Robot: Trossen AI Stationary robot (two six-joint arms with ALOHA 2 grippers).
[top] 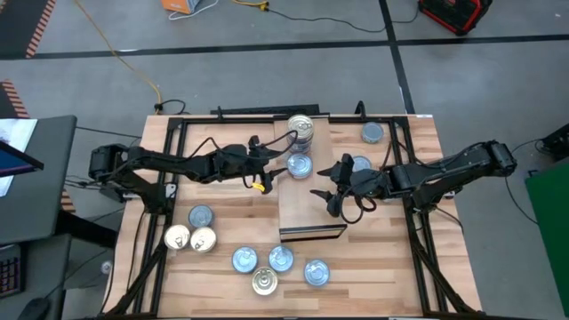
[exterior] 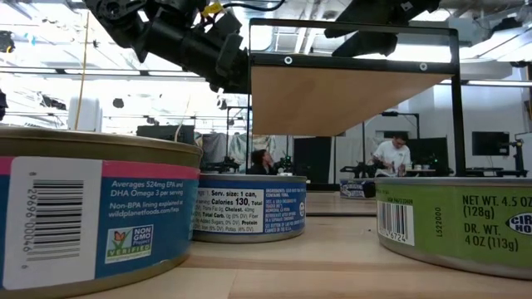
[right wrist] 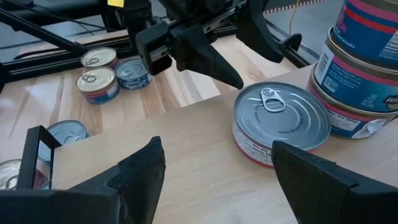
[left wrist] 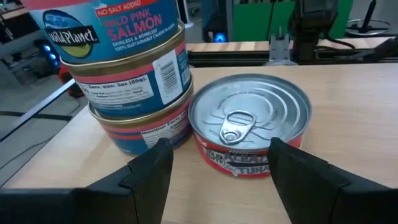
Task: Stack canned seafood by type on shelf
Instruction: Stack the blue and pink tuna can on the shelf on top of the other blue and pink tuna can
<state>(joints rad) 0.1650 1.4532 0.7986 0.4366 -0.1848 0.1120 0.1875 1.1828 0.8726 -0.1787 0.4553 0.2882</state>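
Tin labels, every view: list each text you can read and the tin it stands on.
"NO SALT ADDED", "Wild Planet", "WILD PINK SALMON": top tin of the stack.
"Calories 130": blue tin.
"NON GMO VERIFIED", "wildplanetfoods.com": near blue tin.
"NET WT. 4.5 OZ (128g)": green tin.
"TUNA": red tin, rest hidden.
Fine print and barcode digits: too small.

Salmon stack [left wrist: 127,74]: top tin cut off by my left wrist view's edge; lower labels mostly too small to read.
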